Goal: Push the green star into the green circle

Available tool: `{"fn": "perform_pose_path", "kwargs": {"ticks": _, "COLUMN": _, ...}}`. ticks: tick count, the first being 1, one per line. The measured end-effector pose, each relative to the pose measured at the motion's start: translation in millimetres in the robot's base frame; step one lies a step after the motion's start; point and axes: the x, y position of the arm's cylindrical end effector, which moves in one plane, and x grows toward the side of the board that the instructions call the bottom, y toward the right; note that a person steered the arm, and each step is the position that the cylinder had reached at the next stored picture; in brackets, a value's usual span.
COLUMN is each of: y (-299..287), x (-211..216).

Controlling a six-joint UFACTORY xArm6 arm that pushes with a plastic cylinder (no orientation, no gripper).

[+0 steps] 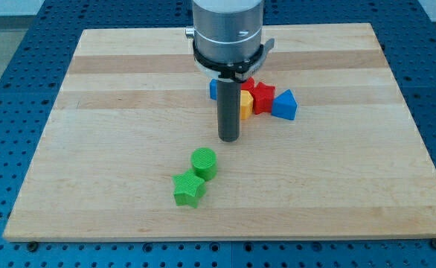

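Green star (189,189) lies touching the green circle (204,163), both below-left of my tip (228,139) on the surface (114,104). The rod stands upright, no pincer fitted, holding nothing. It partly hides a yellow block (245,104) and a blue block (284,106).

table (337,186): under all the blocks and under my tip.
green star (189,189): near the view's bottom, left of the middle, just below and a bit left of the green circle (204,163), seems to touch it.
my tip (228,139): above and right of the green circle, near but apart; just below the far bunch.
far bunch: toward the view's top, close together. Blue block (213,89) leftmost, partly behind the rod, then yellow block (245,104), red star (263,97), blue pointed block (284,106) rightmost.
red block (248,82): behind the yellow block.
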Motion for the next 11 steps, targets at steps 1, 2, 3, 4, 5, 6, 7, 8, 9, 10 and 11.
{"fn": "perform_pose_path", "kwargs": {"ticks": 1, "y": -12.9, "x": 5.8}}
{"fn": "perform_pose_path", "kwargs": {"ticks": 2, "y": -41.6, "x": 5.8}}
{"fn": "perform_pose_path", "kwargs": {"ticks": 3, "y": -86.3, "x": 5.8}}
{"fn": "perform_pose_path", "kwargs": {"ticks": 4, "y": -121.1, "x": 20.6}}
{"fn": "perform_pose_path", "kwargs": {"ticks": 5, "y": -125.1, "x": 59.1}}
{"fn": "perform_pose_path", "kwargs": {"ticks": 6, "y": -125.1, "x": 99.3}}
{"fn": "perform_pose_path", "kwargs": {"ticks": 7, "y": -106.4, "x": 110.9}}
{"fn": "perform_pose_path", "kwargs": {"ticks": 8, "y": -76.4, "x": 108.5}}
{"fn": "perform_pose_path", "kwargs": {"ticks": 9, "y": -50.2, "x": 103.6}}
{"fn": "perform_pose_path", "kwargs": {"ticks": 10, "y": -37.2, "x": 90.0}}
{"fn": "perform_pose_path", "kwargs": {"ticks": 11, "y": -27.8, "x": 70.2}}
